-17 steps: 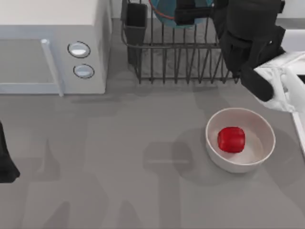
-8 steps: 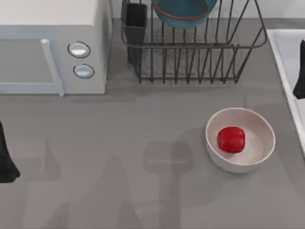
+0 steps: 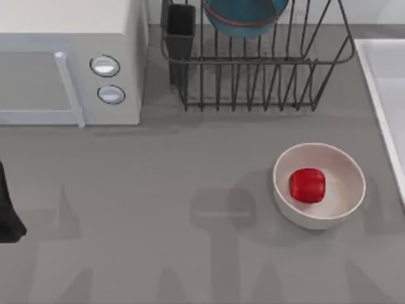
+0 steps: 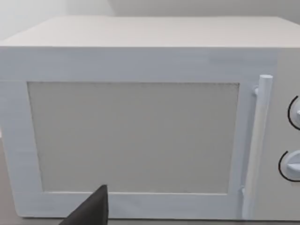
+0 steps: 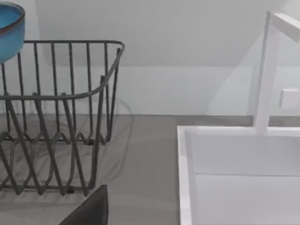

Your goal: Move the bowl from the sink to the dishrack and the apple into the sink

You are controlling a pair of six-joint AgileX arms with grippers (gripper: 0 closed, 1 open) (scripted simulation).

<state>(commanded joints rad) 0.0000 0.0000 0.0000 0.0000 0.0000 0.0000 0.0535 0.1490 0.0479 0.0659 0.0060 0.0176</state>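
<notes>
Bowl (image 3: pixel 242 17) sits in dishrack (image 3: pixel 266 76); apple (image 3: pixel 307 185) in white bowl (image 3: pixel 342 206) beside sink (image 3: pixel 380 76): descend centred; pincer states: cannot tell

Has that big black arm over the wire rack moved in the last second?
Yes. A second ago it hung over the dishrack's right end; it then drew back rightward over the sink, leaving the blue bowl in the rack.

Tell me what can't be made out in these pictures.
- Blue bowl in the dishrack: its upper part is cut off by the top view's edge.
- Sink: mostly past the top view's right edge.
- Left gripper: cut by the left edge, fingers unreadable.
- Apple underside: hidden inside the white bowl.
</notes>
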